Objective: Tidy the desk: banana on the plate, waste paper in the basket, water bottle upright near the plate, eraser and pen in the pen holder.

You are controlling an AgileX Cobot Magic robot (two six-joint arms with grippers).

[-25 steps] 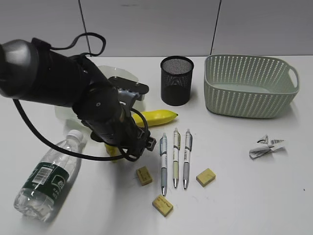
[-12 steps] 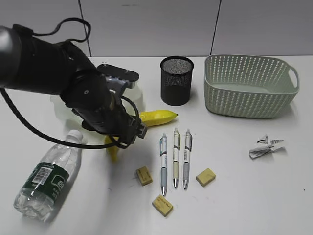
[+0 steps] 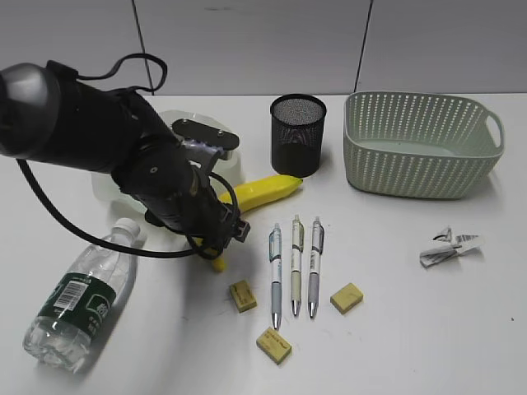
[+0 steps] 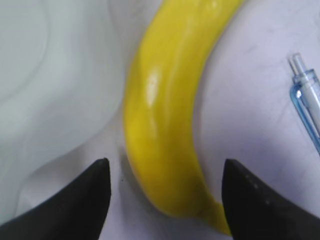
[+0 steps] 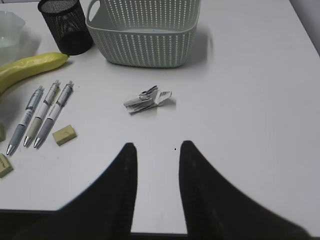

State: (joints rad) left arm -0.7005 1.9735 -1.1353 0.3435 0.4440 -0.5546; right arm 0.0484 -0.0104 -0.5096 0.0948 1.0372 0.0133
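White, plain and matt, the desk [image 3: 412, 329] carries all items in the exterior view; grey panelled wall behind. One banana [image 3: 262, 191], smooth bright yellow and curved, lies just beside the plate [image 3: 177, 122], a translucent pale green dish largely hidden by the left arm; one end of the fruit passes under the left gripper [image 3: 221, 239]. One clear plastic water bottle [image 3: 81, 298] with a dark green label lies on its side at lower left. One black wire-mesh pen holder [image 3: 297, 135] stands upright beside one pale green perforated basket [image 3: 422, 144]. Three pens [image 3: 295, 263] lie parallel; three yellowish erasers [image 3: 273, 344] sit around their tips. One crumpled waste paper [image 3: 449, 246] lies well apart at right.

Left wrist view: black fingers [image 4: 75, 210] stand spread on either side of the glossy banana [image 4: 165, 125], with gaps visible on both sides; plate rim [image 4: 45, 75] at left, one pen tip [image 4: 306, 95] at right.

Right wrist view: the right gripper [image 5: 156, 150] hangs above bare desk [image 5: 260, 125], jaws parted with nothing between them; the waste paper [image 5: 147, 99] lies ahead, short of the basket [image 5: 145, 32].
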